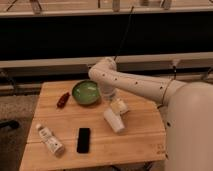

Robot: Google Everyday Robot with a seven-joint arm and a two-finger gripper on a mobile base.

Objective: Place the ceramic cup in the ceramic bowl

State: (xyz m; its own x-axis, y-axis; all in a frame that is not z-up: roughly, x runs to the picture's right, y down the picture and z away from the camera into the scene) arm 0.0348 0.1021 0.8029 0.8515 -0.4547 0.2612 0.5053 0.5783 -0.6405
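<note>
The ceramic cup [114,120] is small and white and lies tilted on its side on the wooden table [140,135], right of centre. The ceramic bowl [86,92] is round and green and stands at the back of the table, left of the cup, with nothing in it. My gripper [119,106] hangs from the white arm [135,82] just above and behind the cup, to the right of the bowl. I cannot tell whether it touches the cup.
A small red object [63,99] lies left of the bowl. A white labelled bottle [50,140] lies at the front left and a black phone [83,140] beside it. A dark ledge runs behind the table.
</note>
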